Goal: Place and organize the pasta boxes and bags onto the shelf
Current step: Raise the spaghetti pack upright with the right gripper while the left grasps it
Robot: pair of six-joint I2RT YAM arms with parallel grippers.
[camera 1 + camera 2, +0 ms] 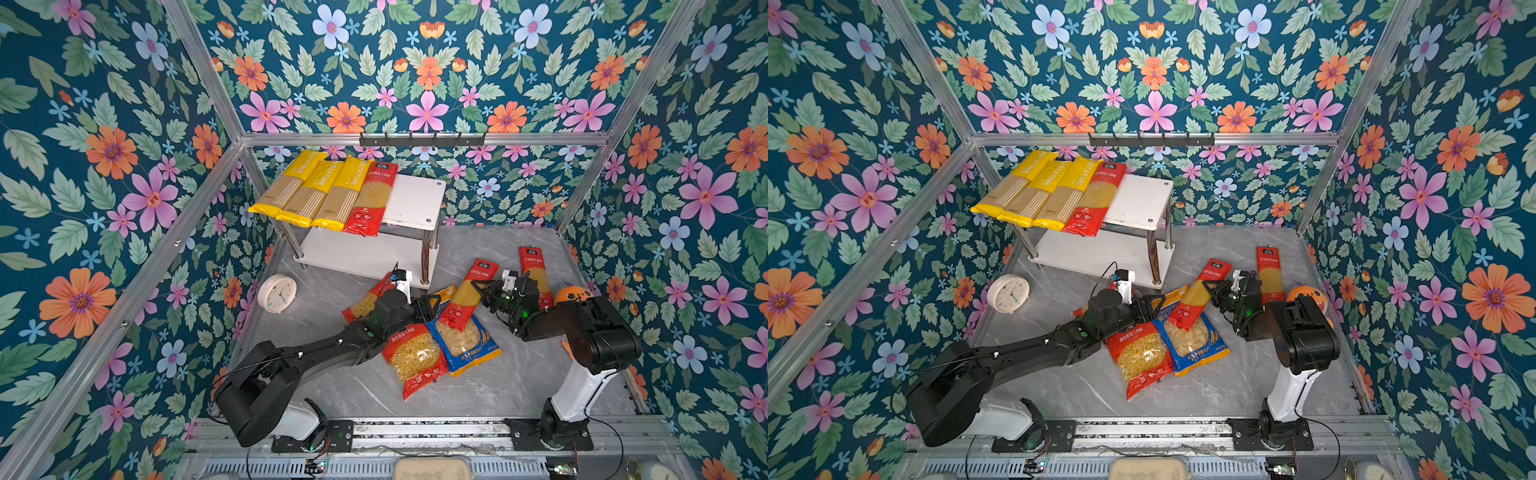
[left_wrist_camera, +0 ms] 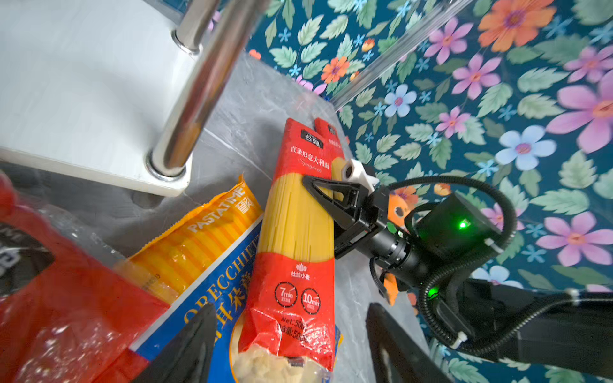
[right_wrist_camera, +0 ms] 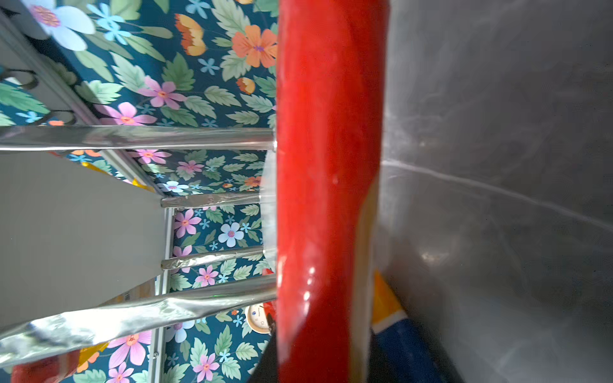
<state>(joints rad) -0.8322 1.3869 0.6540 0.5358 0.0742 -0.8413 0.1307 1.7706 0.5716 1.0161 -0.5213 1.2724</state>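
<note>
Yellow packs: three long yellow spaghetti packs lie side by side on the top board of the shelf, each reading "PASTATIME".
Red pack on shelf: one long red pack lies just beside them on the same board; its print is too small to read.
Held pack: the red spaghetti pack reads "Spaghetti", "7min", "10min" and "Net: 500" under a line of Chinese characters.
Orecchiette bag: the orecchiette bag shows "PASTATIME" on its orange striped top and "ORECCHIET…" on the blue. It lies on the table under the held pack's lower end.
Other packs: a red short-pasta bag touches the blue bag. Another is half hidden under the left arm, and a third long red pack lies behind the right wrist.
Right gripper: the right gripper is turned on its side — its fingers are clamped on the held pack's yellow middle.
Left gripper: the left gripper has its fingers wide apart over the heap, holding nothing.
Left arm: stretched low across the table towards the heap.
Right arm: elbow folded, forearm reaching in from the right.
</note>
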